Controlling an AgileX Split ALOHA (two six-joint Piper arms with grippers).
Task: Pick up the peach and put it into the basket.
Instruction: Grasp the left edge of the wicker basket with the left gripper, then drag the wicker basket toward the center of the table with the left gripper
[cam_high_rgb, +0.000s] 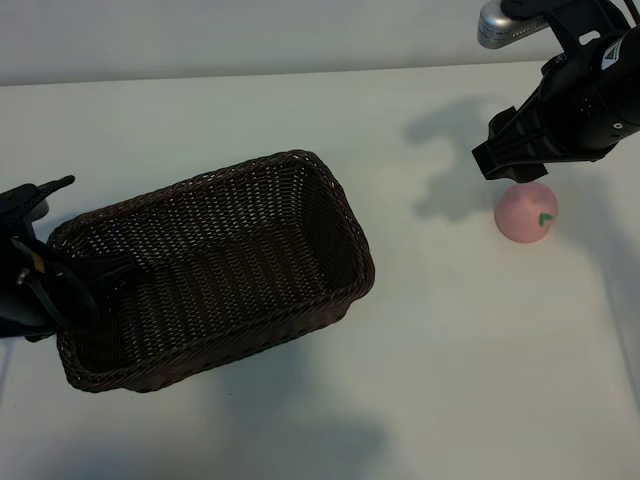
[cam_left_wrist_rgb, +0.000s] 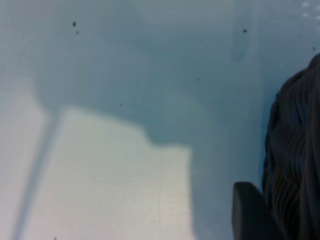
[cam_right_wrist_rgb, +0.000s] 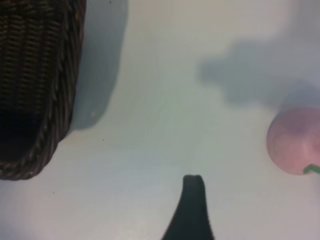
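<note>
The peach (cam_high_rgb: 526, 212) sits on the white counter (cam_high_rgb: 420, 360), well apart from the basket (cam_high_rgb: 215, 268) and untouched, its green leaf mark turned toward the outside camera. The right tool (cam_high_rgb: 510, 165) hangs just above and behind it, tilted down, and by the look of its wrist view, where one dark fingertip (cam_right_wrist_rgb: 193, 187) stands clear of the fruit with bare counter between, its jaws are spread and grasp nothing; that stance reads as a lineup for the pick, which has not yet been made. The basket lies empty, its long side angled across the counter, open mouth up, so a drop from above should land easily. The left tool (cam_high_rgb: 60, 270) is at the basket's near-left end, its dark fingers at the braided rim, apparently there to steady the wicker; whether it is clenched on the rim or merely beside it cannot be told here. The likely hazard is the round fruit rolling away if the fingers close off-centre.
</note>
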